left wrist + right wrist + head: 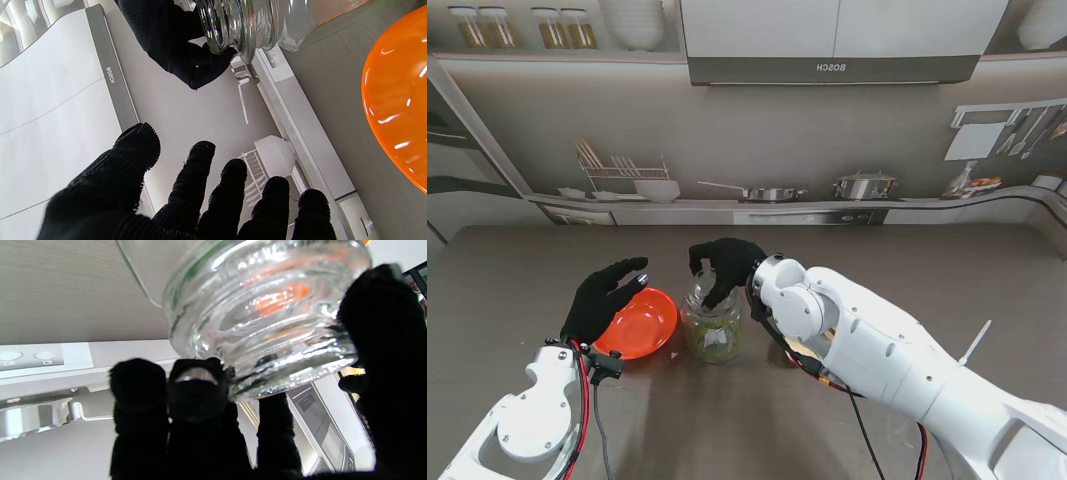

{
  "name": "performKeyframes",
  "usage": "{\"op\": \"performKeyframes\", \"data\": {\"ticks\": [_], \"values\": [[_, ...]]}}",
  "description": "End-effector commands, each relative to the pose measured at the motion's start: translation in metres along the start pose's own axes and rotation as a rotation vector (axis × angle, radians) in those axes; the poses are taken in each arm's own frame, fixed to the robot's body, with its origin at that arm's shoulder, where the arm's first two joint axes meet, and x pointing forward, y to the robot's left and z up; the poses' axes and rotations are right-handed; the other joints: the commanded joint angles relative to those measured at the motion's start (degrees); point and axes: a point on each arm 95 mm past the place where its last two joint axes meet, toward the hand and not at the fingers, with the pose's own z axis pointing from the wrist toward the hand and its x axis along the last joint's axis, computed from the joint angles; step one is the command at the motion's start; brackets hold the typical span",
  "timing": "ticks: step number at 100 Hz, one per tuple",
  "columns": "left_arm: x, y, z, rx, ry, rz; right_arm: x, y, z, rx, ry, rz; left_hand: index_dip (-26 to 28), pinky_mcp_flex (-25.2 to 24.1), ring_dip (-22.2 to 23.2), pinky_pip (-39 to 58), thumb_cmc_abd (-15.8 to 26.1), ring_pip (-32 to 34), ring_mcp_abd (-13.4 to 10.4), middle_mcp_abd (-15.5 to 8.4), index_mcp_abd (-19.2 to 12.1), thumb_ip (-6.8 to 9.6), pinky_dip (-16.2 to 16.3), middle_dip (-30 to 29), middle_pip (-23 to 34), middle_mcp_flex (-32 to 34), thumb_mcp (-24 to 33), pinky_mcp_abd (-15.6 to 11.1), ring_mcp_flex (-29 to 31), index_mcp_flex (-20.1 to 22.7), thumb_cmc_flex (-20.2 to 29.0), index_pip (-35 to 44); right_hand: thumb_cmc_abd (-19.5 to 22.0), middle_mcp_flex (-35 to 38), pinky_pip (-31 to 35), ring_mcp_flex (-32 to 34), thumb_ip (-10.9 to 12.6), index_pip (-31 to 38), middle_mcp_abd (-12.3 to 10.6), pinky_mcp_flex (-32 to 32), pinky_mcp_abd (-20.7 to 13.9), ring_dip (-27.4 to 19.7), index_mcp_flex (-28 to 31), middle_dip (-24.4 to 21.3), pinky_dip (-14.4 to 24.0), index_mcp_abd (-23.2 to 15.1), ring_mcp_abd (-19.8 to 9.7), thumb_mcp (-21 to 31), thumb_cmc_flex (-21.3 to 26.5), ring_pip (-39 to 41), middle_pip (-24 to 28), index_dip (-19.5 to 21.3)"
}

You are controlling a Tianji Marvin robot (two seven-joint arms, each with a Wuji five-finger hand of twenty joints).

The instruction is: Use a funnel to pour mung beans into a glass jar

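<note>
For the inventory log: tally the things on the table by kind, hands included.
Glass jar: 1, the glass jar, with greenish contents low inside
Orange bowl: 1, the orange bowl
Robot hands: 2, the left robot hand and the right robot hand
Total: 4

Lighting: even, soft, moderately bright; faint shadows on tabletop point(847, 420). Glare: white highlights on orange bowl point(397, 110) and glass jar point(267, 316). Focus: close black fingers point(138, 396) blurred, featureless.
</note>
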Motion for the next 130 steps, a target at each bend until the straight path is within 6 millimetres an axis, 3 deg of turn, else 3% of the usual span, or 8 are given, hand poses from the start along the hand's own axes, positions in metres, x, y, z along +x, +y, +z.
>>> {"op": "performKeyframes", "data": {"ticks": [1, 130], "values": [[0.0020, 0.0024, -0.0008, -0.018, 0.001, -0.007, 0.0023, 0.0015, 0.0016, 0.008, 0.013, -0.013, 0.2, -1.0, -0.8, -1.3, 2.2, -0.9, -0.1, -0.2, -0.2, -0.56, 0.9, -0.2, -0.8, -0.8, -1.0, -2.1, -1.3, 1.2, -0.3, 0.2, 12.7, -1.5, -0.1, 1.5, 4.9, 10.9, -13.3, -0.6, 1.5, -1.0, 6.3, -2.4, 1.7, -2.4, -5.8, 22.5, 16.7, -0.6, -1.2, 3.2], [0.0015, 0.0041, 0.0000, -0.040, -0.014, -0.013, -0.0033, 0.0053, -0.0045, 0.006, 0.041, -0.093, 0.3, -1.1, -0.7, -1.3, 2.4, -0.9, -0.1, -0.2, 0.0, -0.53, 1.0, -0.1, -0.8, -0.8, -1.2, -2.1, -1.1, 1.5, -0.2, 0.3, 9.8, -5.6, -0.9, 0.1, 4.7, 3.5, -12.7, -5.0, 1.2, -3.3, 4.6, -5.8, 1.6, -1.6, -5.7, 24.3, 13.8, -5.9, -3.9, 3.4]]}}
